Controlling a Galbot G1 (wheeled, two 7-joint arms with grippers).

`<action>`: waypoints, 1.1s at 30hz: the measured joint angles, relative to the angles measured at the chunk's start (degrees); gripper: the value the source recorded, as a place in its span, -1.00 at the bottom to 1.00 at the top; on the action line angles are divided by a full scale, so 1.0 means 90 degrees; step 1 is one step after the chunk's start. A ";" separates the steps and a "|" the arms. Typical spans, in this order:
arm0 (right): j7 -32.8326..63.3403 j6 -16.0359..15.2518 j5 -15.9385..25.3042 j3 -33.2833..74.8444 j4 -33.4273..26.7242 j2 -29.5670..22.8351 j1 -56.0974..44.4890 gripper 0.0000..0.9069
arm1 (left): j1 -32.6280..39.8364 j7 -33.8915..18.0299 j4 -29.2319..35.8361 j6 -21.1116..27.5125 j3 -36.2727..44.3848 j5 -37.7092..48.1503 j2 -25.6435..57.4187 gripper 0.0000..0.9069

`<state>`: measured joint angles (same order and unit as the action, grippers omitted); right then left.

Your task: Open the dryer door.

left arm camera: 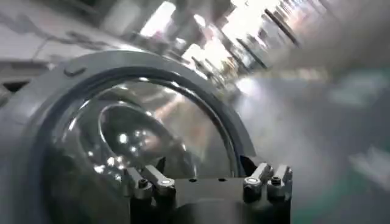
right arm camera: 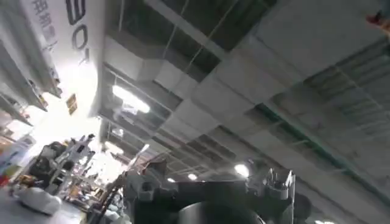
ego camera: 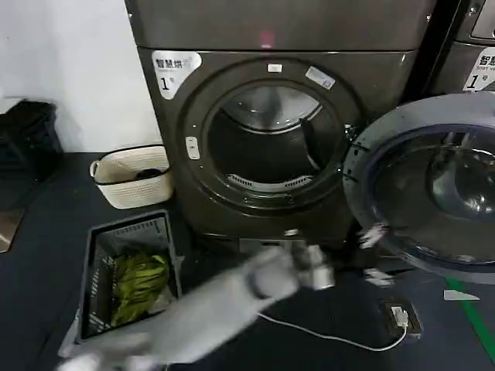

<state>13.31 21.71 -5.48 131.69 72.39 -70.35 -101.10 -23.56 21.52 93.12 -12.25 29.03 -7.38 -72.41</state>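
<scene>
Dark floor lies before the dryer, and the dryer door (ego camera: 433, 185) already hangs wide open on its right side. Your left gripper (ego camera: 371, 255) is near its lower rim, jaws spread and holding nothing. You should treat the door as heavy, with slippery chrome and fragile glass; take the grey rim.

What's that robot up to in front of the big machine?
It is working at an open dryer. The large round chrome-ringed dryer door already hangs wide open to the right, leaving the dark drum opening exposed. The robot's left gripper is by the door's lower inner rim, empty and open. The right gripper points up at the ceiling, away from the work. A grey basket of green cloth sits on the floor.
</scene>
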 joint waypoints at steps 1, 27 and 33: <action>-0.0016 0.0006 0.0013 -0.0021 0.0000 0.0002 0.0004 1.00 | 0.0034 0.0053 0.0185 -0.0151 0.0008 -0.0172 0.0347 1.00; -0.0075 0.0179 -0.0166 -0.0603 -0.0020 -0.0026 0.0280 1.00 | -0.0114 0.1823 0.0920 -0.3900 -0.0970 -0.5737 0.6136 1.00; -0.0249 0.0225 -0.0192 -0.0694 0.0077 -0.0125 0.0307 1.00 | -0.1026 0.1829 0.0626 -0.3897 -0.2012 -0.6306 0.6418 1.00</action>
<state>11.07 23.74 -7.20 125.44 73.09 -71.47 -98.33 -32.79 37.98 98.75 -47.32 10.92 -64.13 -14.65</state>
